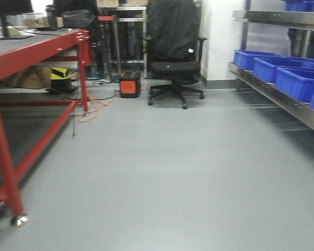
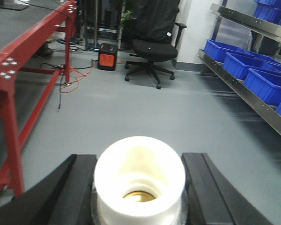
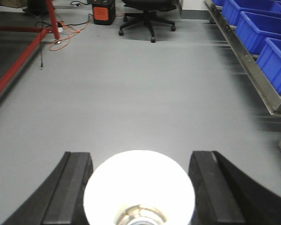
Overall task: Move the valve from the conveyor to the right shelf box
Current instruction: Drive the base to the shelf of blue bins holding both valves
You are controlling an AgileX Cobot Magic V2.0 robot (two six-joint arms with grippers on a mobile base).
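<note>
The grey floor (image 1: pixel 172 172) fills most of what I see, open ahead of me. On my left stands the red-framed bench (image 1: pixel 36 52) with a dark grey top, a caster under its near leg. On my right runs the steel shelf (image 1: pixel 282 99), tilted toward the aisle and carrying a row of blue boxes (image 1: pixel 293 81), with more blue boxes on the tier above.

At the far wall is a black office chair (image 1: pixel 174 68) with a black cover draped over its back. A small white tag (image 1: pixel 191 50) hangs on that cover, its print too small to read. Just left of the chair sits an orange-and-black unit (image 1: pixel 130 83), and an orange cable (image 1: pixel 91 111) loops over the floor near the bench's far leg.

My left claw (image 2: pixel 139 157) is closed onto a white valve (image 2: pixel 139 173), its black fingers (image 2: pixel 79 187) pressed against both sides, brass showing in the bore. My right claw (image 3: pixel 140 157) grips a second valve (image 3: pixel 139 187) the same way. Both valves hang over the floor, well apart from the boxes.
</note>
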